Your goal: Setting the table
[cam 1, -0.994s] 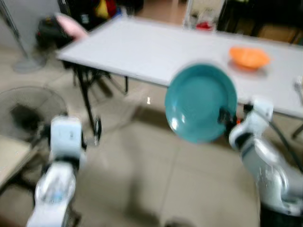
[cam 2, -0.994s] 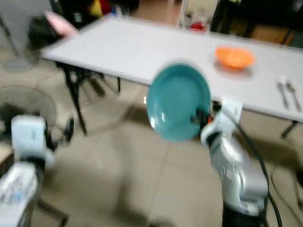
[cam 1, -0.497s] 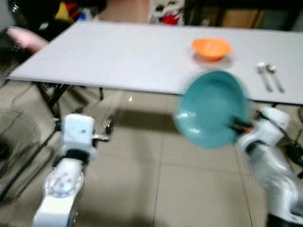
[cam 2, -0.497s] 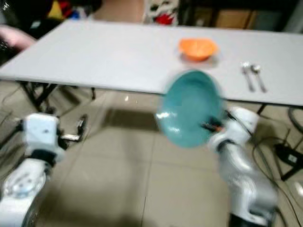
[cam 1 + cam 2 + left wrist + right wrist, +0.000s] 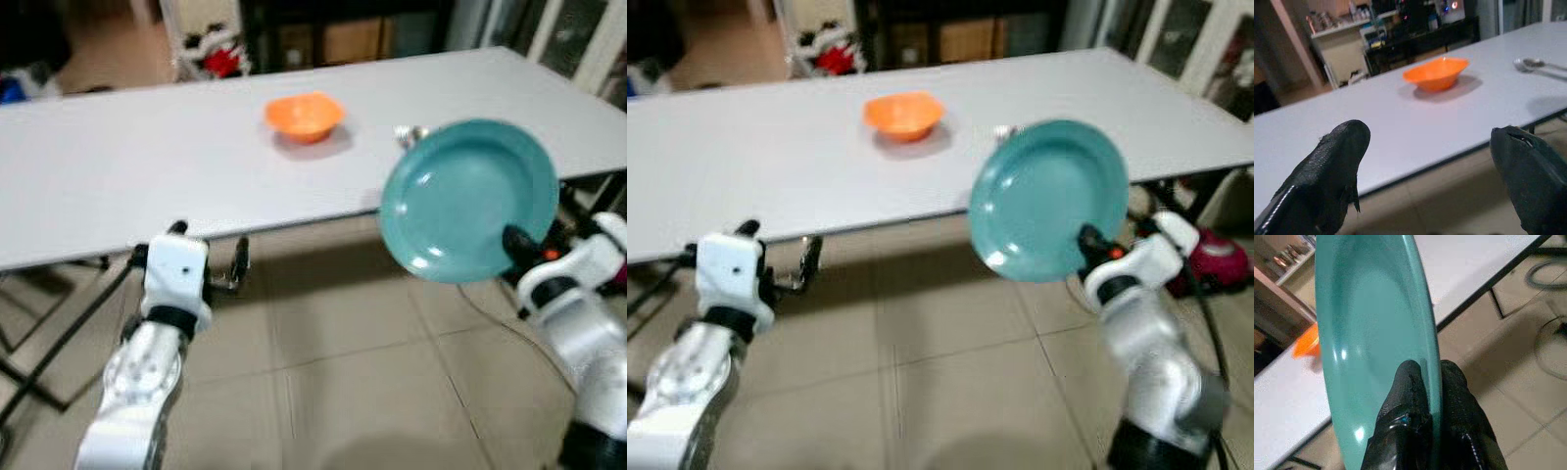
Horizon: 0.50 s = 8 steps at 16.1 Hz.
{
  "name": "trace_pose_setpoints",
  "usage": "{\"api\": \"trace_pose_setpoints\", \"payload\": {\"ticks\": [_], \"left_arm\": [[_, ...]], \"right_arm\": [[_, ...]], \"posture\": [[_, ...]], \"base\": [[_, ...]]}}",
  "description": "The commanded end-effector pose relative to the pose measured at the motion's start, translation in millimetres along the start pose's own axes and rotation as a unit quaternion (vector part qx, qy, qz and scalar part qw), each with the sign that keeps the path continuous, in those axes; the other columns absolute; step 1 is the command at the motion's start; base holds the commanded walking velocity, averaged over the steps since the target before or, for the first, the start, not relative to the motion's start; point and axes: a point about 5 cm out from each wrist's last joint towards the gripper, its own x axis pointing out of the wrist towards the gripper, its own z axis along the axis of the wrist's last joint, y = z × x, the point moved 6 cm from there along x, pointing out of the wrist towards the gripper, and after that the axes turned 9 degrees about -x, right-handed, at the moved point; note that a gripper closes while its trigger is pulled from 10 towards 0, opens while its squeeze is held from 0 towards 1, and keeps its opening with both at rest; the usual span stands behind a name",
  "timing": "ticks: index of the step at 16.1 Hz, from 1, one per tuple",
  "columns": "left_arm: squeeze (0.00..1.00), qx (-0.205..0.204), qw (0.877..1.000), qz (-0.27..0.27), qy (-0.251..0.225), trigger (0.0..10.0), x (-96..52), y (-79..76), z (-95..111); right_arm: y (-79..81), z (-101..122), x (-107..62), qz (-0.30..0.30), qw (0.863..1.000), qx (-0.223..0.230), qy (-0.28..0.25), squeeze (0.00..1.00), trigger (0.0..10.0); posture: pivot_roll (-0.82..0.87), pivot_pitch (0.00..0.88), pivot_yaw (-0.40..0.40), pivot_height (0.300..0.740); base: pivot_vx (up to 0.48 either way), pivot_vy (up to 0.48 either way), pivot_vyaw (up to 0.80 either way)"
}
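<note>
My right gripper (image 5: 517,245) is shut on the lower rim of a teal plate (image 5: 468,201), held upright on edge in front of the long grey table (image 5: 118,176), near its front edge. In the right wrist view the fingers (image 5: 1409,387) pinch the plate (image 5: 1366,333) on both faces. An orange bowl (image 5: 305,115) sits on the table, further back and left of the plate. Cutlery (image 5: 1528,62) lies to the bowl's right, partly hidden behind the plate in the eye views. My left gripper (image 5: 1427,134) is open and empty, level with the table's front edge.
Tiled floor (image 5: 333,372) spreads below the table. Black folding table legs (image 5: 39,333) stand at the left. Cables and a pink-red object (image 5: 1215,262) lie on the floor at the right. Dark shelves and boxes (image 5: 333,39) stand behind the table.
The whole picture has swung, so the camera has turned; the bowl and table now sit further left. The right gripper still holds the teal plate. The left gripper stays open.
</note>
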Motion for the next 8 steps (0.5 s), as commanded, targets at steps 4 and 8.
{"api": "trace_pose_setpoints", "payload": {"ticks": [4,8], "left_arm": [[0.0,0.006,1.0,0.001,0.002,10.0,1.0,3.7,-1],[0.0,0.005,1.0,-0.001,0.002,10.0,3.6,4.0,1]], "right_arm": [[40.4,1,12.5,0.092,0.994,0.047,0.03,0.0,10.0],[65.0,-1,23.3,0.126,0.99,0.015,0.057,0.0,10.0]], "posture": [[-0.11,0.0,0.046,0.74],[-0.1,0.0,0.043,0.74]], "base": [[0.346,0.0,0.0],[0.347,0.0,0.0]]}}
